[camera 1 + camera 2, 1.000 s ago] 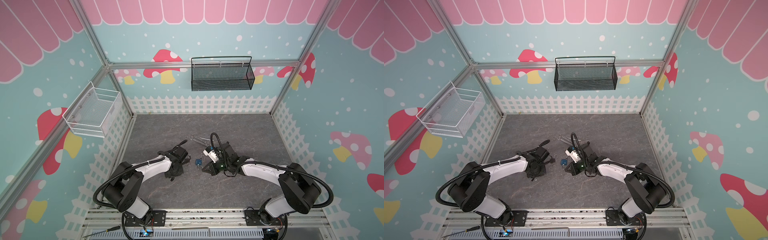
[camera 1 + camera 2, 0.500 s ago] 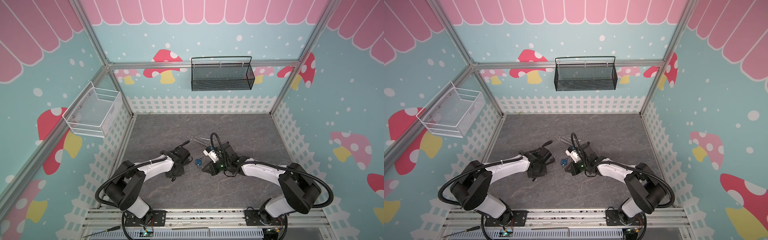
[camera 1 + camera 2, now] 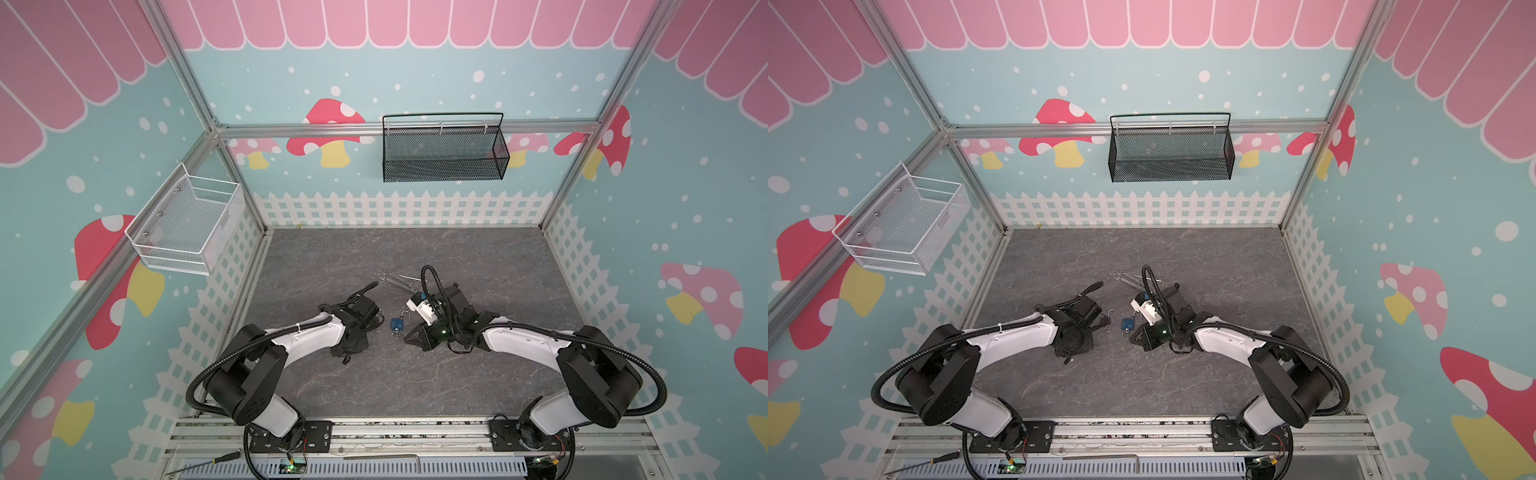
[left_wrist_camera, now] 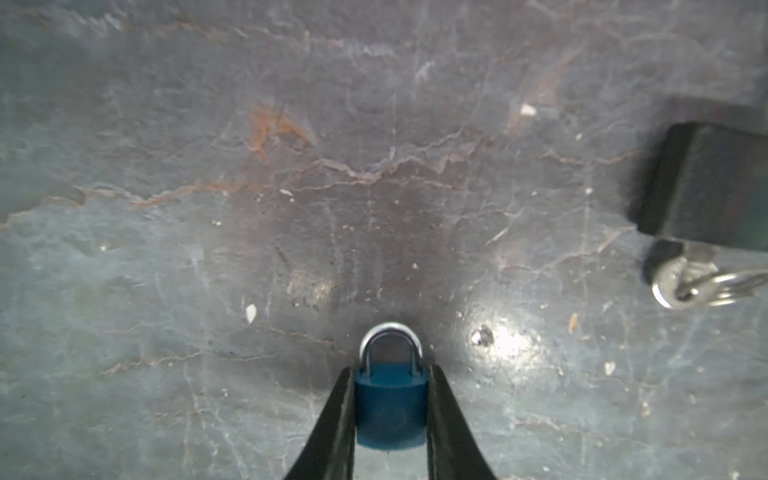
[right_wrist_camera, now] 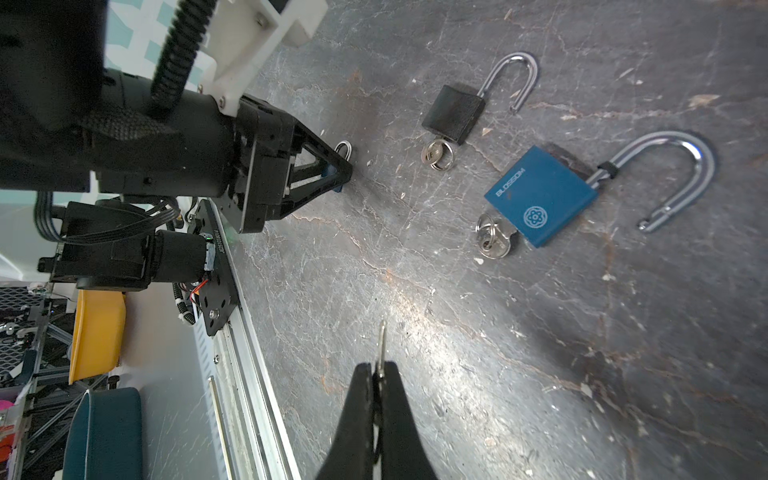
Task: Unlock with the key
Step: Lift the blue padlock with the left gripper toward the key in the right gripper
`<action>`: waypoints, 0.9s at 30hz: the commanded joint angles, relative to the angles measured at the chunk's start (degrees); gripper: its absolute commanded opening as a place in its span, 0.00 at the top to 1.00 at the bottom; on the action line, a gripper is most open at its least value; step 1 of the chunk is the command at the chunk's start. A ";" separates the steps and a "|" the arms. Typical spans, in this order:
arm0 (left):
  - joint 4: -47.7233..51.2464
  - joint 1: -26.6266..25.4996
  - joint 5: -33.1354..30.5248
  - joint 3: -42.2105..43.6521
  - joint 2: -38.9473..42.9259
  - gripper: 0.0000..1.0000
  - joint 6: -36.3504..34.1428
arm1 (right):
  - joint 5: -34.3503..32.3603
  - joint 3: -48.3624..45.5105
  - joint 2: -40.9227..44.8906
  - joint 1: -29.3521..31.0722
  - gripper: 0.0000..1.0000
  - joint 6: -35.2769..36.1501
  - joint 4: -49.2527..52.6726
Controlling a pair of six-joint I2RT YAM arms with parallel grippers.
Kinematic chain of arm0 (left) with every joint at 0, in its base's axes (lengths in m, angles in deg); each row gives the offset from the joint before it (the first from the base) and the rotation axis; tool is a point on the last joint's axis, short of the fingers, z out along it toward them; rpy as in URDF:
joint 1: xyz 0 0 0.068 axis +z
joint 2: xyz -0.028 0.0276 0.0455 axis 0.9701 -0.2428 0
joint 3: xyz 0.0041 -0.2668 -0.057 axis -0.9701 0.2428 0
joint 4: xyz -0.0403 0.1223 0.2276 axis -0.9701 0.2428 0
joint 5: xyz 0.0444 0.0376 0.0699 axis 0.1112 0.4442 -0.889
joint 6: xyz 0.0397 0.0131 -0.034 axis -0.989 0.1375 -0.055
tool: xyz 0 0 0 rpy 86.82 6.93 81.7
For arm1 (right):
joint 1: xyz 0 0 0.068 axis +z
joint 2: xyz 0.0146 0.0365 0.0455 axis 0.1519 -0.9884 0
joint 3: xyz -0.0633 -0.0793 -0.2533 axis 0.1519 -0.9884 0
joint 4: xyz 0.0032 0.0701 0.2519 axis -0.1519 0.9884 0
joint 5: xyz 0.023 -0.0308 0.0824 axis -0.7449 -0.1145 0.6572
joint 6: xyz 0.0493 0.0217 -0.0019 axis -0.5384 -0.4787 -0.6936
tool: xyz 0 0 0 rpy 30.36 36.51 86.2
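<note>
Low at the worktop (image 4: 249, 166), the left hand (image 4: 390, 372) pinches the lock (image 4: 390, 407) by its sides while the right hand (image 5: 377, 370), apart, pinches the key (image 5: 381, 340), and a tilted approach could miss the keyway and twist the lock loose.

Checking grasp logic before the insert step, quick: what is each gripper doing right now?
Left gripper: shut on the small blue padlock.
Right gripper: shut on the key, blade poking out past the fingertips.

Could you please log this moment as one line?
left claw: shut on small blue padlock | right claw: shut on key | shackle: closed | key: not inserted
</note>
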 commanded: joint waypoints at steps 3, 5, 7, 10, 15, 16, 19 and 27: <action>0.31 0.67 5.93 4.04 -3.11 0.96 0.50 | -0.13 1.78 0.25 0.23 1.00 0.07 1.06; 0.37 1.00 6.35 3.34 -1.29 1.00 1.33 | -0.05 1.94 0.63 0.22 1.00 -0.31 1.32; 0.42 1.02 6.96 2.17 1.31 1.00 2.67 | 0.36 1.98 1.12 0.22 1.00 -1.12 1.42; 0.46 1.03 8.09 -0.68 5.56 1.00 5.26 | 2.07 0.99 2.07 0.52 1.00 -4.41 -0.45; 0.76 0.22 8.75 -5.33 11.59 1.00 13.63 | 2.38 -2.07 3.26 3.29 1.00 -11.79 -8.28; 0.16 0.04 9.45 -6.03 12.58 1.00 14.96 | 1.70 -2.61 3.25 3.96 1.00 -13.03 -9.74; 0.23 -1.73 7.49 -8.23 15.43 1.00 18.67 | 0.22 -3.66 2.77 5.56 1.00 -15.66 -13.60; 0.42 -7.71 1.62 -11.01 18.43 1.00 24.67 | -6.88 -2.12 1.06 9.19 1.00 -17.64 -18.64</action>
